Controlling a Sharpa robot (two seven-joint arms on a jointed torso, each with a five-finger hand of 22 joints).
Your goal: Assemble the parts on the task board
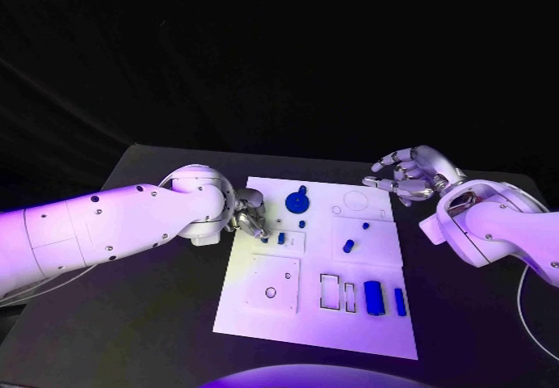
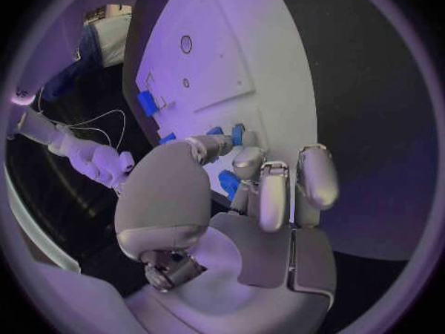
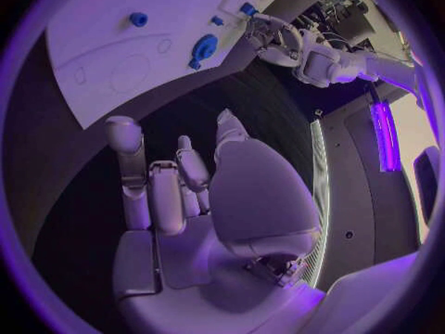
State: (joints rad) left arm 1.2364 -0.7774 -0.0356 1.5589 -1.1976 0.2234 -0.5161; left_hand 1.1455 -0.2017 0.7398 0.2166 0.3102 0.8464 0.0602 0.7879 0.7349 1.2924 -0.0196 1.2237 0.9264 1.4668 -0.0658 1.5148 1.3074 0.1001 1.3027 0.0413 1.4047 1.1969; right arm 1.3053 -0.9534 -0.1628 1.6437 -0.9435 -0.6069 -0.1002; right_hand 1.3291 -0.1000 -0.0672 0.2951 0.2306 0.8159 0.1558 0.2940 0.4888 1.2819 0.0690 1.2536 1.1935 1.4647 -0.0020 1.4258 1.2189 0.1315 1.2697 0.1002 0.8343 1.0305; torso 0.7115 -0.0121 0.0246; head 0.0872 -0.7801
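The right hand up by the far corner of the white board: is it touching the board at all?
Apart. In the right wrist view the right hand has bare black table between its fingers and the task board.

This is looking like a robot lab, because a black table (image 1: 140,323) is sitting in a dark room, a white task board (image 1: 314,323) is lying on it, and a bright light strip (image 3: 382,126) is glowing beside it.
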